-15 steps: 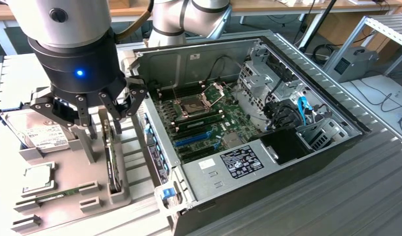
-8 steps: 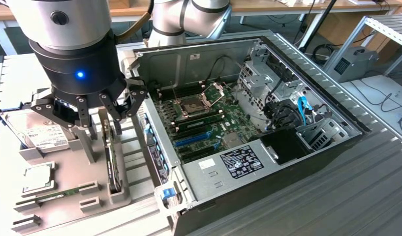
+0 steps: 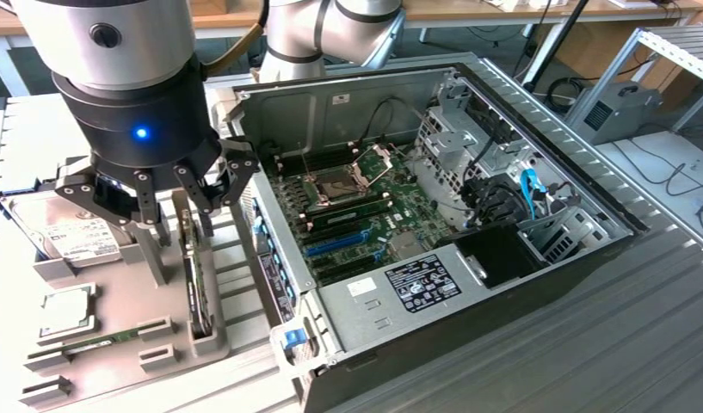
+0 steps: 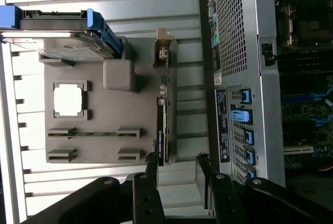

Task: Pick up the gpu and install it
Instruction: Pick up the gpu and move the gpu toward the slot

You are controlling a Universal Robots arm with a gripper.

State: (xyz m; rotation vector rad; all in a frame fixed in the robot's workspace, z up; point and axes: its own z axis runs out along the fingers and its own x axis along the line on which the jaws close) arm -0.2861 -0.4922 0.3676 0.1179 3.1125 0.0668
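**Claw spread over the gpu in its holder slot**

Writing first. The hard drive (image 3: 82,234) carries a white label with dark print, too small to read. A black-and-white sticker (image 3: 423,284) sits on the metal inside the open computer case (image 3: 374,331); its lines cannot be made out. In the wrist view a dark rear sticker (image 4: 223,125) runs down the case's back panel, also unreadable. The gpu (image 4: 161,125) has a small green mark on its upper edge, with no legible letters.

The card stands on edge in a slot of the grey holder (image 4: 119,112), on the side nearest the case, with its silver bracket (image 4: 162,52) at the end towards the hard drive.

The gripper (image 4: 177,168) hangs above the holder with its fingers spread wide, gripping nothing. In the wrist view the card's non-bracket end lies between the fingertips — close beside one of them, off centre. The exterior view shows the claw raised clear of the card.
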